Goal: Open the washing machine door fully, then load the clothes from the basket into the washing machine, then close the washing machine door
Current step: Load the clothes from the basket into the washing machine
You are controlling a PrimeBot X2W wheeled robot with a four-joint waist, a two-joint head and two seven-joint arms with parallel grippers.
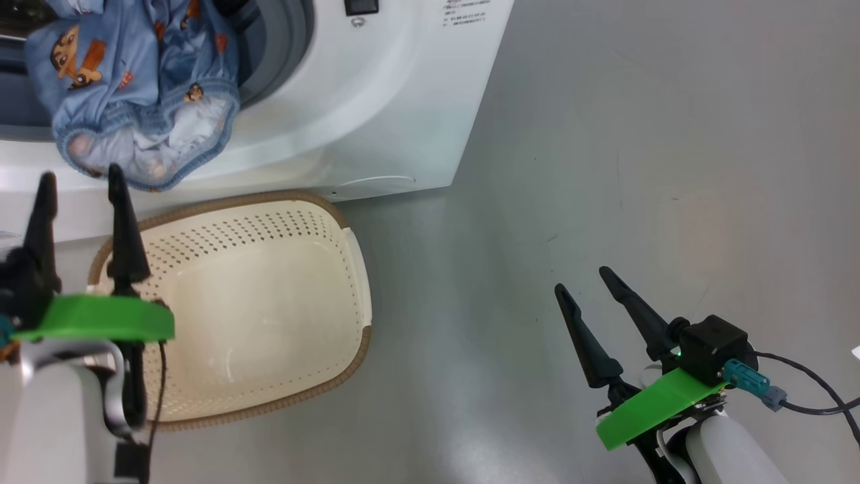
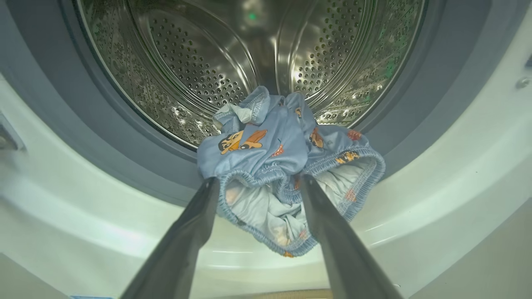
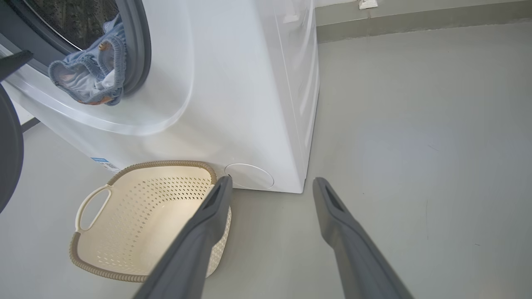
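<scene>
The white washing machine [image 1: 376, 101] stands open, its steel drum [image 2: 187, 62] bare inside. Blue clothes [image 1: 141, 87] printed with orange figures drape over the grey gasket [image 2: 124, 137], half in the drum and half hanging down the front [image 2: 286, 182]. My left gripper [image 1: 82, 178] is open just below the hanging hem, its fingers [image 2: 199, 216] either side of the fabric and not closed on it. The cream basket [image 1: 353, 282] sits on the floor below with nothing in it. My right gripper [image 1: 580, 280] is open over bare floor to the right. A dark curved edge, seemingly the washing machine door [image 3: 10, 145], shows at the far left of the right wrist view.
Grey floor [image 1: 638, 168] stretches to the right of the washer and basket. A skirting wall [image 3: 415, 20] runs behind the machine. A round white cover [image 3: 249, 176] sits low on the washer's front, beside the basket [image 3: 145, 207].
</scene>
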